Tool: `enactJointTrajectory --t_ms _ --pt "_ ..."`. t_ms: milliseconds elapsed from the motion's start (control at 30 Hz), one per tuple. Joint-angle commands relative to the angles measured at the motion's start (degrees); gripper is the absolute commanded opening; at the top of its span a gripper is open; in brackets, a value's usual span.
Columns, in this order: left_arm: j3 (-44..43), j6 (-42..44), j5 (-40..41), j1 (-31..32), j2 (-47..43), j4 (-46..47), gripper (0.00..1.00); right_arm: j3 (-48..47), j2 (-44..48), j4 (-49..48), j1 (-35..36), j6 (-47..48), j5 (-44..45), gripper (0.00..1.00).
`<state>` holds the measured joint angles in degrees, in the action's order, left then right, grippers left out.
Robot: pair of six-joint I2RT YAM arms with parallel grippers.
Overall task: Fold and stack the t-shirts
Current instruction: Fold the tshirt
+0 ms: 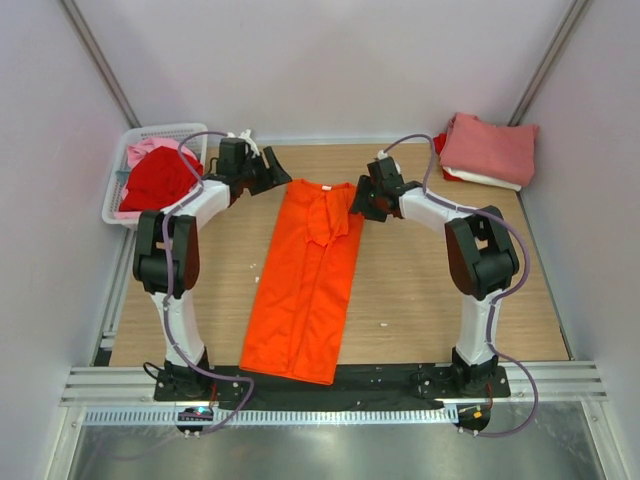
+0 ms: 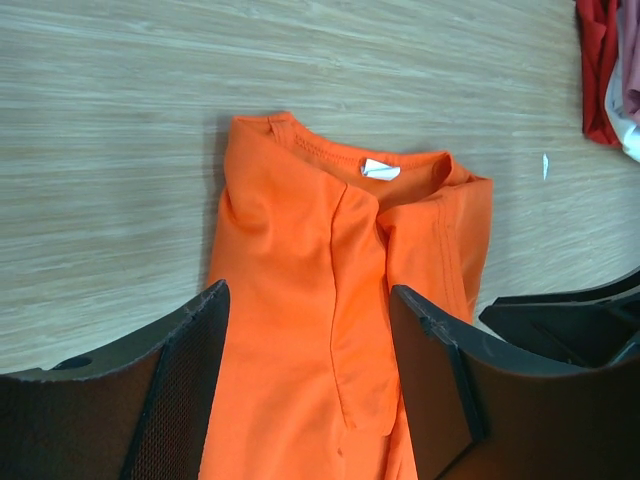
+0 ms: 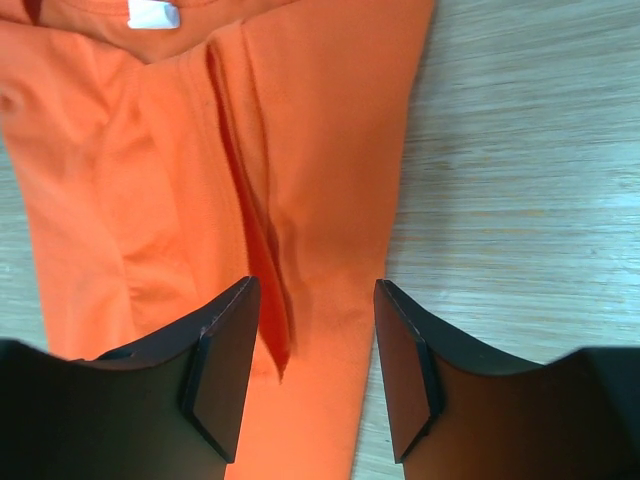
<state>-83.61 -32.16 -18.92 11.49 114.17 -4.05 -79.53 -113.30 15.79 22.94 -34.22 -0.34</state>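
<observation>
The left gripper [image 2: 310, 300] and the right gripper [image 3: 312, 290] both hang empty with jaws spread at the collar end of the orange t-shirt [image 1: 305, 270]. It lies mid-table [image 1: 420, 290] in a long folded strip, collar toward the far edge and hem at the near edge.

2 arms stretch toward the bench's far edge, left pincer [image 2: 308, 298] and right pincer [image 3: 316, 290] both spread wide, facing inward.
</observation>
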Motion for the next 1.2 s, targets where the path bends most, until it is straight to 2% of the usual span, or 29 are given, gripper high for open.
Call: enactJointTrajectory --t_ms 0,433,467,600,900,1033,1167 --pt "0.3 -0.8 -1.6 -0.7 0.4 3.4 0.66 -2.3 0.4 -3.2 1.1 -0.6 -2.5 0.55" --pt "0.1 -1.6 -2.2 -1.5 1.8 3.6 0.65 -5.9 -4.7 -2.5 3.0 -1.1 -4.2 0.52" --pt "0.1 -1.7 -2.2 -1.5 1.9 3.6 0.65 -6.1 -5.1 -2.8 3.2 -1.3 -4.4 0.46" --pt "0.1 -1.9 -2.4 -1.6 2.1 3.7 0.64 -7.7 -5.3 -2.2 4.2 -1.1 -3.9 0.42" --pt "0.7 -2.1 -2.5 -2.4 2.3 3.8 0.64 -19.7 -9.7 6.0 12.4 2.0 0.1 0.42" --pt "1.3 -2.9 -3.2 -3.7 2.3 3.8 0.64 -23.8 -11.7 7.4 14.2 2.7 -3.5 0.47" --pt "2.0 -3.7 -3.9 -4.8 2.2 3.8 0.63 -23.7 -10.8 7.1 14.7 3.8 -7.0 0.53"
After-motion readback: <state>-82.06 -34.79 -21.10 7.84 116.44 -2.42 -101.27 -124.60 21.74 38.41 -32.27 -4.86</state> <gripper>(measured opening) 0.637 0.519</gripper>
